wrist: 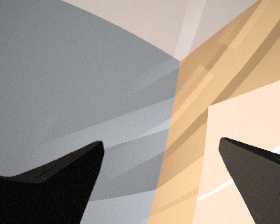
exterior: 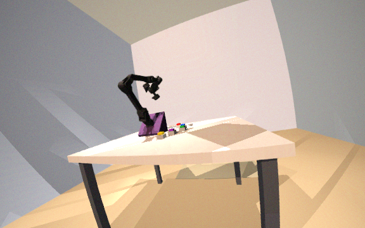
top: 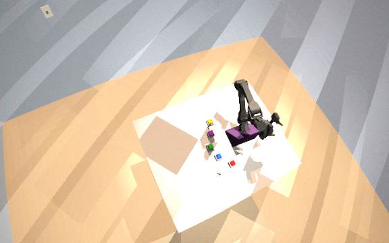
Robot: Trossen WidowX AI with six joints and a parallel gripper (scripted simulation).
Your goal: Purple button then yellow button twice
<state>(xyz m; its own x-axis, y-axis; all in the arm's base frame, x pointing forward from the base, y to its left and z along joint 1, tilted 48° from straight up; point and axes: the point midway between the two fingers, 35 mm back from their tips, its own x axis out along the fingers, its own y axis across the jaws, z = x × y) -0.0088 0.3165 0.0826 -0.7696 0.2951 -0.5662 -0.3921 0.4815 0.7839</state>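
Note:
The purple button (top: 211, 133) (exterior: 172, 130) stands on the table between the yellow button (top: 210, 122) (exterior: 160, 133) and the green button. Both sit on small pale bases, and their caps show. My gripper (top: 277, 129) (exterior: 150, 94) (wrist: 161, 145) is open and empty, raised high over the table on the far side of the purple wedge from the buttons. It touches no button. The wrist view shows the spread fingers but no button.
A green button (top: 210, 147) (exterior: 182, 126), a blue button (top: 218, 156) and a red button (top: 232, 163) (exterior: 178, 124) continue the curved row. A small whitish object (top: 219, 172) (exterior: 190, 125) lies beyond them. The purple wedge (top: 234, 137) (exterior: 159, 124) stands at the arm's base.

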